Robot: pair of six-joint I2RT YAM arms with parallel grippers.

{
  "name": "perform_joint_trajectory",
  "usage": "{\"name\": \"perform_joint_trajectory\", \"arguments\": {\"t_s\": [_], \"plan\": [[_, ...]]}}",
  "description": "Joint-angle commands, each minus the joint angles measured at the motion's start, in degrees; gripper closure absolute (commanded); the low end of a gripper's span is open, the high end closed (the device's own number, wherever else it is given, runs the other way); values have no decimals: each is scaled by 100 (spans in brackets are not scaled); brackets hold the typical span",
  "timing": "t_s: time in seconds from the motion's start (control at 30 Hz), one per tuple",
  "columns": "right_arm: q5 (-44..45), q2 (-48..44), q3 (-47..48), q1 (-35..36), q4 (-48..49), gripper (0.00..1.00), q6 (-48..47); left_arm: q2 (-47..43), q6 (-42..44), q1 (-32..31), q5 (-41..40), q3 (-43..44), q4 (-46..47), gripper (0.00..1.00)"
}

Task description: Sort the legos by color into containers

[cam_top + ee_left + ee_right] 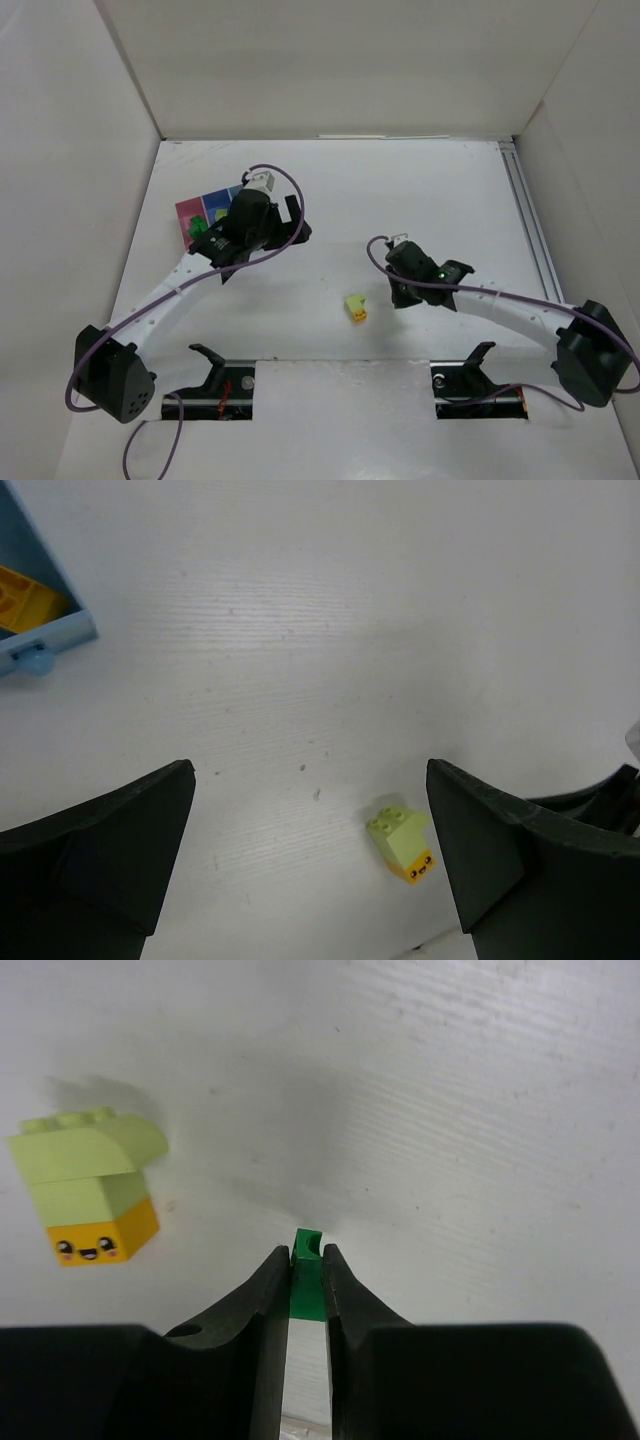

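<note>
Pinching, seemingly, one green lego (306,1282).

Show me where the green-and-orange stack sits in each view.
Top external: stack just below centre, between the arms.
Left wrist: stack low, right of centre.
Right wrist: stack at left, up-left of the right end effector.
Shared landmark: the white table under it.

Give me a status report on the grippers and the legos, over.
Left gripper open, empty. Right gripper shut on a green brick. Light green and orange stack loose beside it, apart. Left arm covers part of the containers.
</note>
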Motion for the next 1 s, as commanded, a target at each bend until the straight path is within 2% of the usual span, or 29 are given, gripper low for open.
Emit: {"name": "perform_joint_trajectory", "arguments": {"t_s": [0.0,0.07,0.1,0.13,0.23,0.33,0.4,0.43,0.5,0.57,0.6,0.67,0.7,0.77,0.8,0.83,0.97], "plan": [[-295,-477,167,36,729,100,-639,-241,250,-20,885,-139,400,0],[-576,-732,167,36,1124,100,-1008,-241,364,-20,1649,-341,969,0],[-743,-1029,115,36,1683,100,-1410,-241,417,-20,2088,-394,1173,0],[-1066,-1197,54,36,1967,100,-1605,-188,417,-20,2954,-447,1375,0],[-782,-1734,-52,36,2663,100,-1774,-22,417,-20,4302,-597,2123,0],[-420,-2051,132,36,2944,100,-1563,-21,277,-72,4535,-658,2466,0],[-648,-2156,193,36,3173,98,-1590,-21,277,-238,4597,-710,2685,0],[-596,-2209,263,36,3174,97,-1233,-21,277,-300,4597,-711,2687,0],[-131,-2157,430,-190,2860,93,-504,-152,277,-606,4186,-711,2739,0],[-391,-1930,817,-516,2255,93,435,-293,407,-949,3503,-588,2574,0],[-889,-1850,896,-657,2173,93,710,-406,408,-1430,2368,-527,2459,0],[-1480,-1622,950,-922,2295,93,1106,-408,601,-1959,1272,-299,2134,0],[-1857,-1534,1037,-922,2295,93,1161,-408,663,-2179,379,-220,2046,0],[-2132,-1288,1221,-993,2295,91,1354,-312,716,-2550,-182,-87,1992,3],[-2307,-1226,1222,-993,2243,91,1424,-180,655,-2551,-454,0,1992,5],[-2361,-1173,1283,-993,2243,91,1495,-109,602,-2551,-517,1,1992,12],[-2546,-1058,1283,-1053,2295,91,1881,181,409,-2551,-948,133,2255,16]]}}
